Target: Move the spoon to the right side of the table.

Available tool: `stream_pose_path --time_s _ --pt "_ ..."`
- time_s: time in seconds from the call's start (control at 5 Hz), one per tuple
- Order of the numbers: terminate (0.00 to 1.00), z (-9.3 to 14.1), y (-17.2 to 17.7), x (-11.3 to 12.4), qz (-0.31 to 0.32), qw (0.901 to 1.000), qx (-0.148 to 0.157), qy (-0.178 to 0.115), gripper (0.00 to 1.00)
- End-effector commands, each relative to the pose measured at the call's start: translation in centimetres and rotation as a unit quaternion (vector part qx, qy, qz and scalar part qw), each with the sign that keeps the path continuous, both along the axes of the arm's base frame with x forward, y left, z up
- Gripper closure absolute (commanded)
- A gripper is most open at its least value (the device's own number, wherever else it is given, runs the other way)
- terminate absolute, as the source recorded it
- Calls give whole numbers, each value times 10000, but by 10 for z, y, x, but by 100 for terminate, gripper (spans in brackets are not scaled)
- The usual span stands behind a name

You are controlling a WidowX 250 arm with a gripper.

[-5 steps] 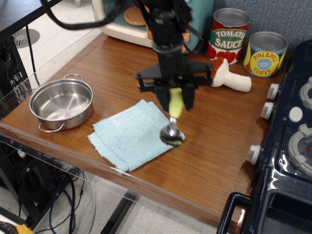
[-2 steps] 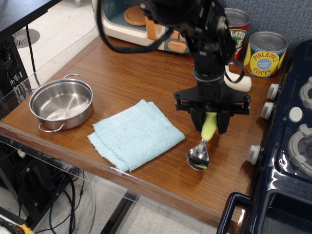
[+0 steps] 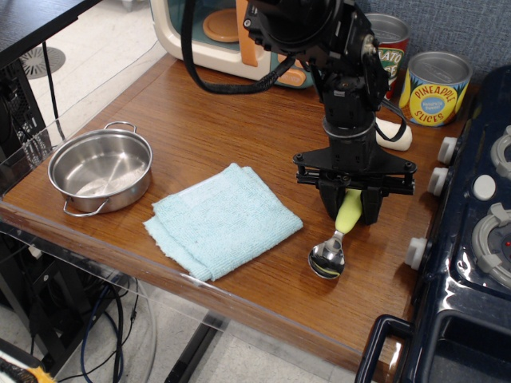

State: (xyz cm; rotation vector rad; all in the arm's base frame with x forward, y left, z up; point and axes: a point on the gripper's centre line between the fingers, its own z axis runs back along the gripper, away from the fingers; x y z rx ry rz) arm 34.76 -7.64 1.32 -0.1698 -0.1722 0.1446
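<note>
The spoon (image 3: 334,243) has a shiny metal bowl and a yellow-green handle. It is nearly flat with its bowl toward the front, at or just above the brown wood table (image 3: 239,128), right of the light blue cloth and close to the toy stove. My gripper (image 3: 351,209) points straight down and is shut on the spoon's handle. The tip of the handle is hidden between the fingers.
A folded light blue cloth (image 3: 222,219) lies left of the spoon. A steel pot (image 3: 101,169) stands at the left edge. Tomato sauce can (image 3: 389,48), pineapple can (image 3: 434,88) and a toy mushroom (image 3: 395,134) stand behind. The dark blue toy stove (image 3: 471,239) borders the right.
My gripper has carried the spoon from above the cloth's right corner to the right, to the bare wood near the stove, and lowered it slightly.
</note>
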Motion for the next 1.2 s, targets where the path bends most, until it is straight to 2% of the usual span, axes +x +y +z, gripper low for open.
stream_pose_path --time_s 0.0,0.4,0.6,0.8,1.0 --pt "0 26 23 -6 54 9994 -99 -328 0" --pt "0 51 31 -2 219 9982 -251 -489 0" --pt "0 72 36 -4 280 9966 -398 -671 0" --pt "0 94 47 -12 251 9928 -650 -973 0" --pt "0 94 47 -12 251 9928 -650 -973 0"
